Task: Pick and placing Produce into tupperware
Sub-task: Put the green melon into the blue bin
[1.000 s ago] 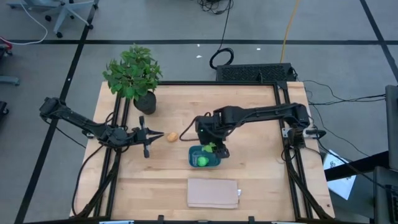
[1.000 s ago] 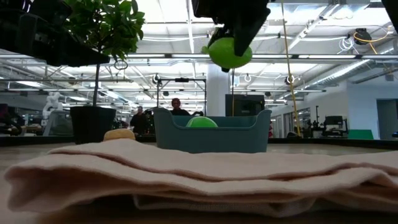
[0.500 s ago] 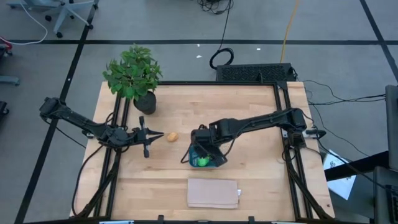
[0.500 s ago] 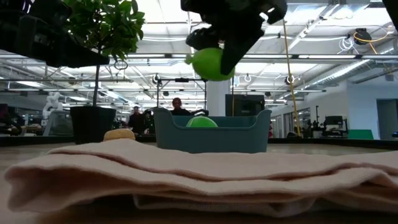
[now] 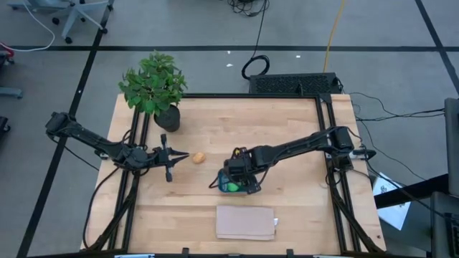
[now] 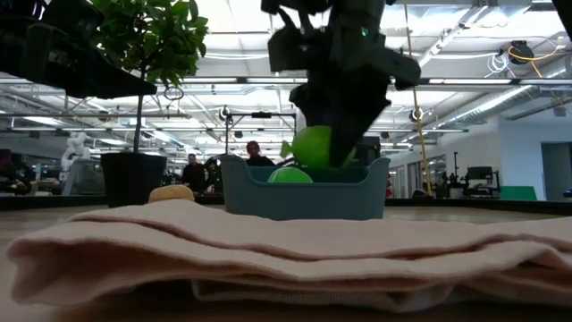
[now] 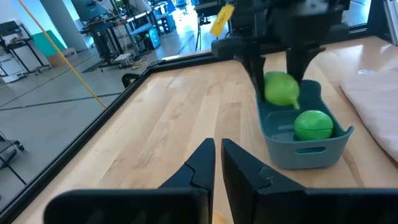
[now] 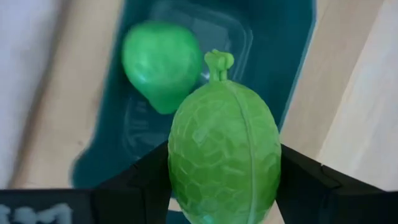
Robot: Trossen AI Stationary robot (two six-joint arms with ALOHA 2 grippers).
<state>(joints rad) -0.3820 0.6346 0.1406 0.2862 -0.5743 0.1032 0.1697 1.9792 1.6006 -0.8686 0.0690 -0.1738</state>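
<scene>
Now lower, right tool clamped on green produce, seemingly inside tupperware rim.

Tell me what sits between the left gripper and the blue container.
In the high view, only the orange-tan item lies on bare wood between the left gripper and the container.

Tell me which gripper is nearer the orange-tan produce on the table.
Left. The left gripper sits just beside the orange-tan produce; the right gripper is farther away over the tupperware, holding green produce.
</scene>
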